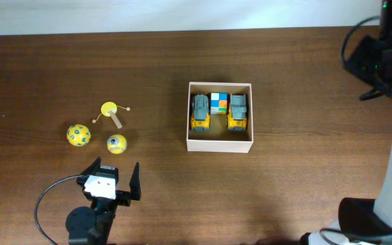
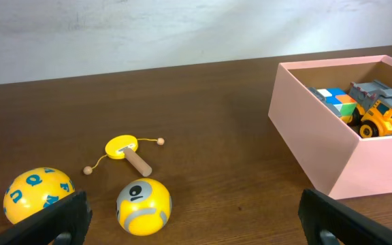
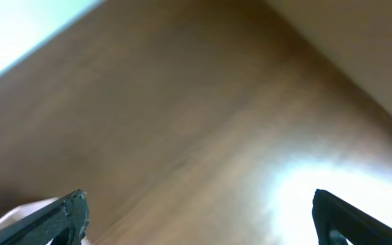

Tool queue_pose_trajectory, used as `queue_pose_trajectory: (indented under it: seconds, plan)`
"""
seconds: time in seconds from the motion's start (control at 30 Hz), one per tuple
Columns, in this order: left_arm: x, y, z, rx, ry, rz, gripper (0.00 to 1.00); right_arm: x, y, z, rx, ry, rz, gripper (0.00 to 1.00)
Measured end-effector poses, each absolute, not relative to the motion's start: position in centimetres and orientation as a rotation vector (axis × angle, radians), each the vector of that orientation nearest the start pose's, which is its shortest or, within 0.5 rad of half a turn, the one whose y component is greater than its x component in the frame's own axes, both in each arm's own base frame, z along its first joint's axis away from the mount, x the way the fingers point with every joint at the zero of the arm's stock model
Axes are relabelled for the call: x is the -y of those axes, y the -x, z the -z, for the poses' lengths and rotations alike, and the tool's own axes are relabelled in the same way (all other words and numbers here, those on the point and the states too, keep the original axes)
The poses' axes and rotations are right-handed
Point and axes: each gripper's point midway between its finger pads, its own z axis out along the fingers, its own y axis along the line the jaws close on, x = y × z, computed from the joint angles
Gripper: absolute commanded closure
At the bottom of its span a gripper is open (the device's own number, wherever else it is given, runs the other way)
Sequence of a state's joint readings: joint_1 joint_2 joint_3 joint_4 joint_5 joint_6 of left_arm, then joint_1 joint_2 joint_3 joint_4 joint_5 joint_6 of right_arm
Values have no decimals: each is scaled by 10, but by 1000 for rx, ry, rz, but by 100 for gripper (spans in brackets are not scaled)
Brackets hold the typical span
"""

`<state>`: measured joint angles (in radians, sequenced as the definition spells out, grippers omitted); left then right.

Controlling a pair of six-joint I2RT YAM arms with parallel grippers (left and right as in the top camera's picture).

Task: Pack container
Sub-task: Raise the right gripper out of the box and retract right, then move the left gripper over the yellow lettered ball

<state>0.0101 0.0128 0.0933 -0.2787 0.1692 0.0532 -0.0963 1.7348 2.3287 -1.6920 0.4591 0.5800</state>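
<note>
The container (image 1: 220,145) is a shallow light pink box at mid-table. Inside it are two yellow-and-grey toy trucks (image 1: 201,112) (image 1: 237,111) with a coloured cube (image 1: 218,103) between them. Left of it on the table lie a yellow ball with blue marks (image 1: 78,135), a yellow-and-grey ball (image 1: 116,143) and a small yellow drum toy on a wooden stick (image 1: 111,112). My left gripper (image 1: 112,177) stands open just in front of the balls, holding nothing. In the left wrist view the grey-and-yellow ball (image 2: 143,205) sits ahead of the open left gripper (image 2: 192,218). My right gripper (image 3: 199,211) is open and empty over blurred table.
The right arm (image 1: 386,47) is raised at the far right corner, well away from the box. In the left wrist view the box wall (image 2: 318,150) stands to the right, with a truck (image 2: 386,112) and the cube (image 2: 335,101) showing inside. Bare wood surrounds the box.
</note>
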Motion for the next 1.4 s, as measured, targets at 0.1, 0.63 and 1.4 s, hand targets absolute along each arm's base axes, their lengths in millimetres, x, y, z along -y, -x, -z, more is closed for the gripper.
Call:
queue_pose_trajectory:
  seconds: [0.1,0.63,1.4]
  plan:
    - [27,-234,-148,-1760,-161,103,1,121,-321,-332,-2418,-1040,503,1]
    - [50,-230,-152,-1751,-197,283,1,114,-300,-230,-2759,-1087,602,1]
    - [54,-288,-270,-2531,-185,407,1,111,-300,-227,-2772,-1094,569,1]
